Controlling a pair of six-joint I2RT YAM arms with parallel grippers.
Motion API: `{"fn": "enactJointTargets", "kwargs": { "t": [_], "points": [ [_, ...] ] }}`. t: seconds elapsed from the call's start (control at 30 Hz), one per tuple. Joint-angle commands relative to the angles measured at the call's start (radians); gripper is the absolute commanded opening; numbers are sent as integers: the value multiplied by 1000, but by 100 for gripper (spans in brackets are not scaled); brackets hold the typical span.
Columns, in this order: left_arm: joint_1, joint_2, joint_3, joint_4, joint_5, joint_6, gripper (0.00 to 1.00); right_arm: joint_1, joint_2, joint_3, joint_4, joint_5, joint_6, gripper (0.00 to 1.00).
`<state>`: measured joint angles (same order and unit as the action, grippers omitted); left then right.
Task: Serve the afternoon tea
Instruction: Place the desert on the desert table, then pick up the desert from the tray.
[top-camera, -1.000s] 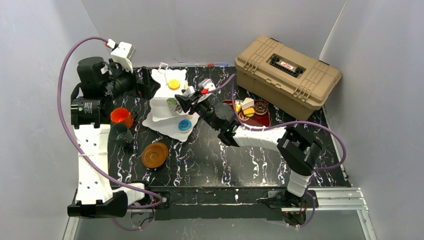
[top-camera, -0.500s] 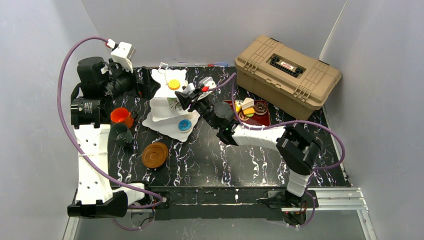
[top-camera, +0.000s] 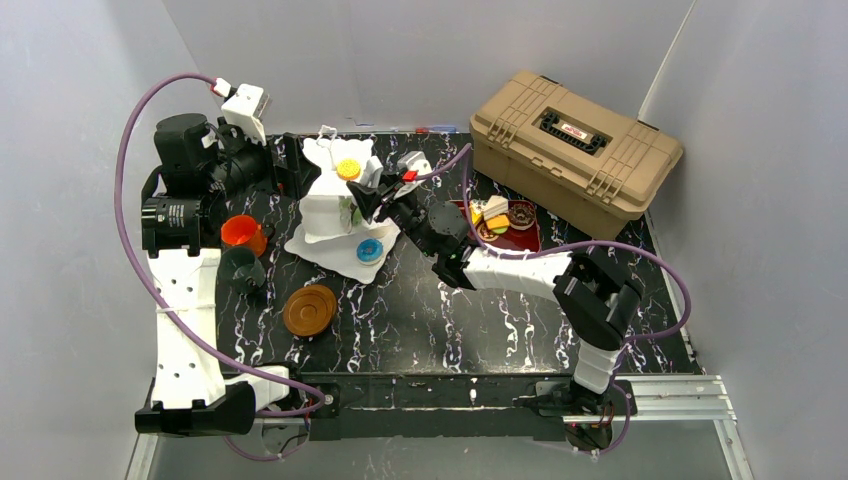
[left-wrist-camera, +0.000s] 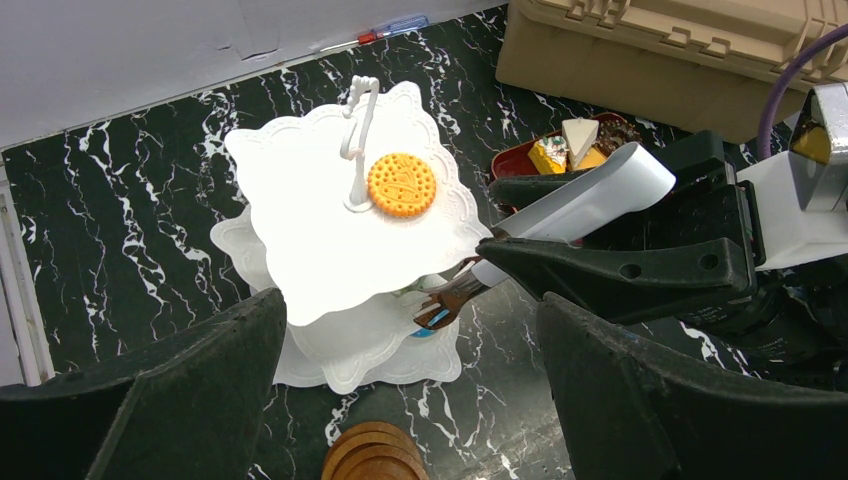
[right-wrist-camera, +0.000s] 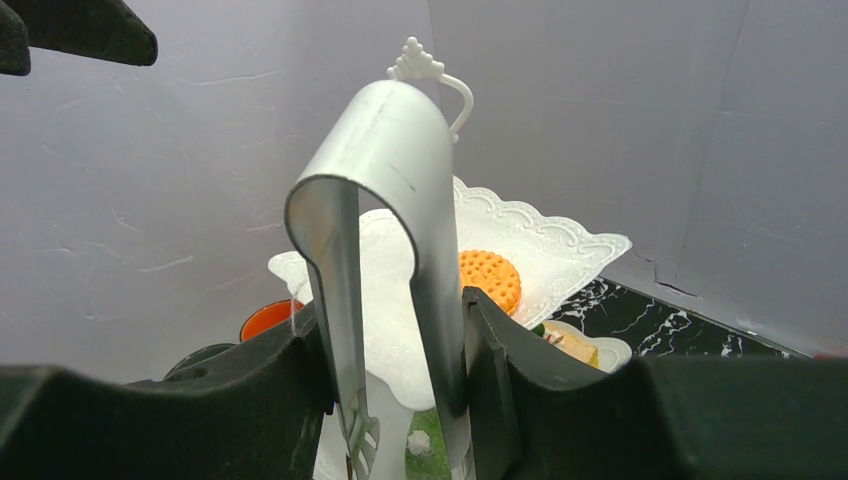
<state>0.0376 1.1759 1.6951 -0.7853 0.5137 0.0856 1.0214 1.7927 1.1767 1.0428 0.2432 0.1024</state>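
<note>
The white three-tier stand (top-camera: 322, 210) stands at the back left, with an orange biscuit (top-camera: 348, 168) on its top plate and a blue donut (top-camera: 369, 250) on its bottom plate. My right gripper (top-camera: 378, 203) is shut on the metal tongs (right-wrist-camera: 390, 200). The tong tips (left-wrist-camera: 445, 300) reach under the top plate, beside a green pastry (right-wrist-camera: 430, 445) on the middle plate. My left gripper (left-wrist-camera: 415, 400) is open and empty, high above the stand. An orange cup (top-camera: 240, 233), a dark cup (top-camera: 242, 268) and stacked brown saucers (top-camera: 309, 309) sit left of and in front of the stand.
A red tray (top-camera: 527, 240) with several pastries lies right of the stand. The tan toolbox (top-camera: 575, 140) stands at the back right. Grey walls close in the table on three sides. The right arm stretches across the table's middle.
My right gripper has barely moved. The left arm has not moved.
</note>
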Motion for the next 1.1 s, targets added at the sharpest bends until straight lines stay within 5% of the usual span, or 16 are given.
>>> {"fn": "enactJointTargets", "kwargs": {
  "t": [0.0,0.57,0.8,1.07],
  "points": [
    [5,-28,13,3,18,-1,94,3,-39,22,70,5,-4,52],
    [5,-29,9,6,28,-8,94,-17,-405,-365,-43,125,-22,50],
    [5,-30,7,6,32,-10,94,-180,-480,-460,-112,115,-10,49],
    [5,-25,13,6,30,-11,94,-353,-392,-447,-151,-8,-4,49]
  ]
}}
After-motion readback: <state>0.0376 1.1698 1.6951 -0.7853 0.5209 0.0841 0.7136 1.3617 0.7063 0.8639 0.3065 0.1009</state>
